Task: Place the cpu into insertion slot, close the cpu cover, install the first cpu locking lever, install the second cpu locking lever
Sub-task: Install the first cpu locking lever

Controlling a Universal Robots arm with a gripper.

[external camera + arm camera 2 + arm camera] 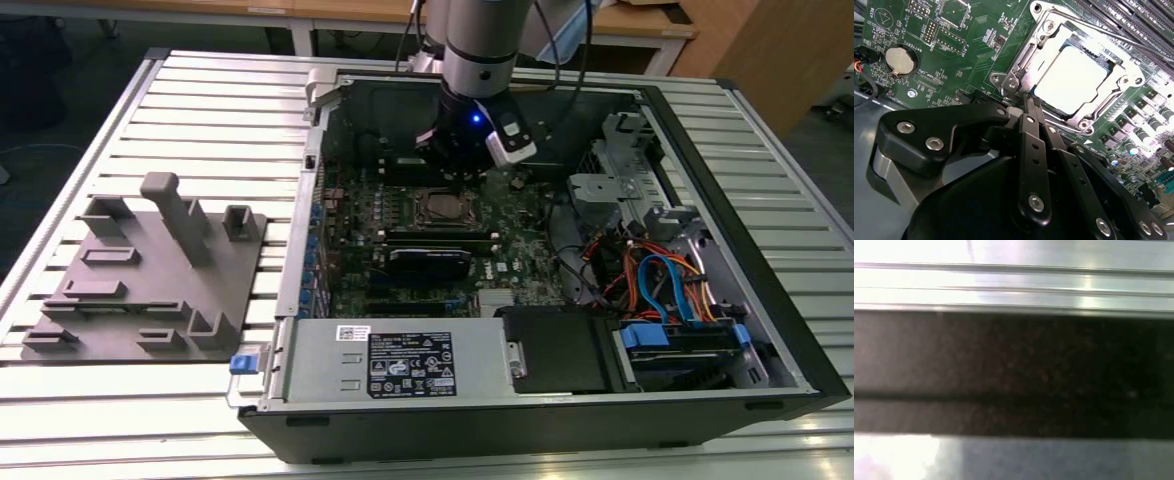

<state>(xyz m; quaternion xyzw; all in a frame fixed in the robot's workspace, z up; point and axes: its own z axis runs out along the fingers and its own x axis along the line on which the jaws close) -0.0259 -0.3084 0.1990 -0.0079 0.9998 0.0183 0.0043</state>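
The cpu (1074, 80), a pale silver square, lies in the insertion slot (1089, 122) on the green motherboard. The cpu cover (1026, 52), a silver frame plate, lies flat over it, with the chip showing through its window. My gripper (1026, 102) is shut, and its black fingertips (1029, 120) rest at one corner of the socket, beside a screw and a thin metal rod (1005, 95). I cannot tell whether the tips touch that rod. In the exterior view the gripper (458, 175) hangs inside the open computer case, just behind the insertion slot (441, 206).
The open case (747, 150) walls the board in. Memory slots (1134, 20) run beside the socket, and a coin battery (900, 58) sits further off. Cables and drive bays (667, 290) fill the exterior view's right. A grey fixture plate (140, 280) lies on the slatted table at its left.
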